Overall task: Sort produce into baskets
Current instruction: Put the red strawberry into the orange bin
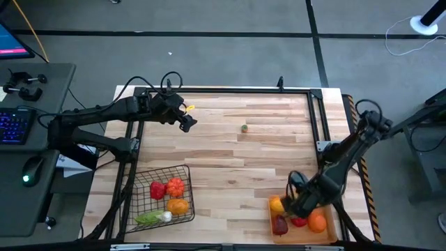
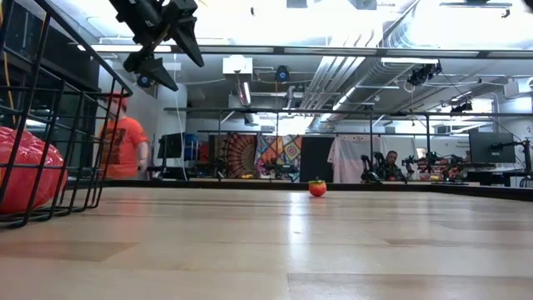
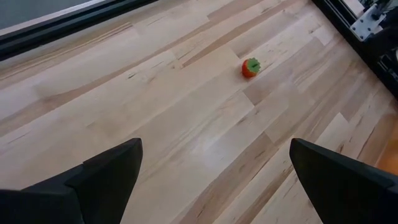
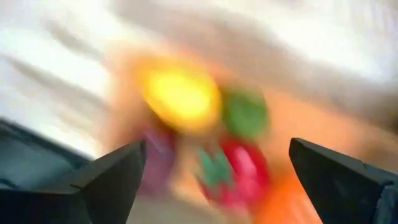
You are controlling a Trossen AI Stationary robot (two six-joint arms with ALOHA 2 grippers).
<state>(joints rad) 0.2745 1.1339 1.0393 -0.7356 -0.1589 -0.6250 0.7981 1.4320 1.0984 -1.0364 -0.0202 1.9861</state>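
Table: pale wood planks [image 1: 230, 160], black frame rails along its edges
Room: grey floor; person in orange shirt [image 2: 123, 146] behind
Left gripper [image 1: 187, 120]: raised over far-left table, fingers wide apart, empty
Right gripper [image 1: 293, 202]: over orange tray [image 1: 333, 234], fingers spread, empty
Produce: small red piece [image 3: 250, 67] alone mid-table; others in wire basket [image 1: 187, 173] and tray
Writing: none legible

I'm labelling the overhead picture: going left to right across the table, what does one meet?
Wire basket → left end effector → small loose fruit → right end effector over the orange tray.
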